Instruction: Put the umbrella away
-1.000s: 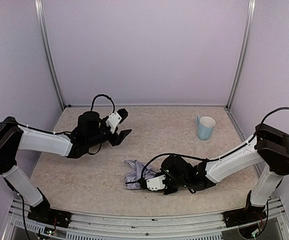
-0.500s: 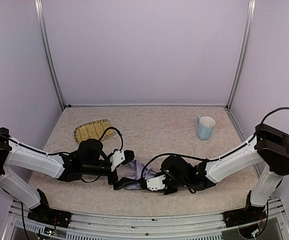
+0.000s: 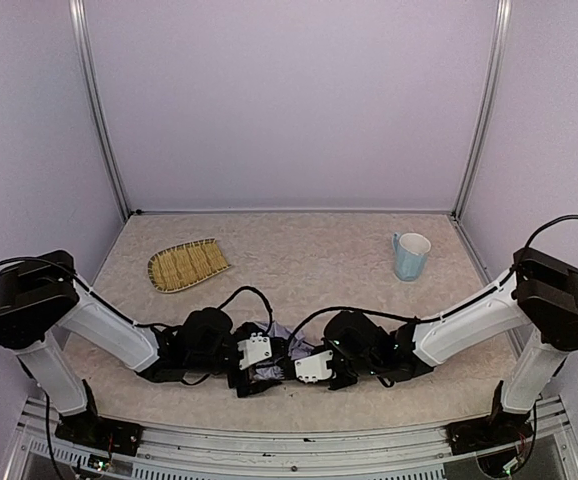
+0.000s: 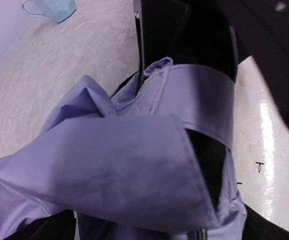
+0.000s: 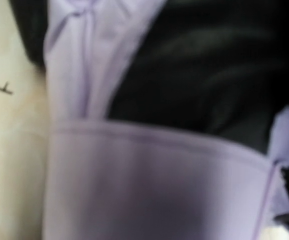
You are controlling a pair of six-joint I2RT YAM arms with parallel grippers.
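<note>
Currently the umbrella [image 3: 277, 335] lies bunched on the table [image 3: 309, 250] near its front edge, between the 2 claws. The left claw [image 3: 269, 362] stands wide, straddling the fabric. The right claw [image 3: 289, 358] is narrow, clamped on the umbrella from the opposite side. The woven tray [image 3: 186, 265] and the blue mug [image 3: 410, 256] sit well apart, behind. The umbrella's long axis and heading cannot be told, because the crumpled fabric is covered by both claws.

Lavender walls [image 3: 289, 100], metal posts [image 3: 99, 110] — speckled beige tabletop [image 3: 309, 250].
</note>
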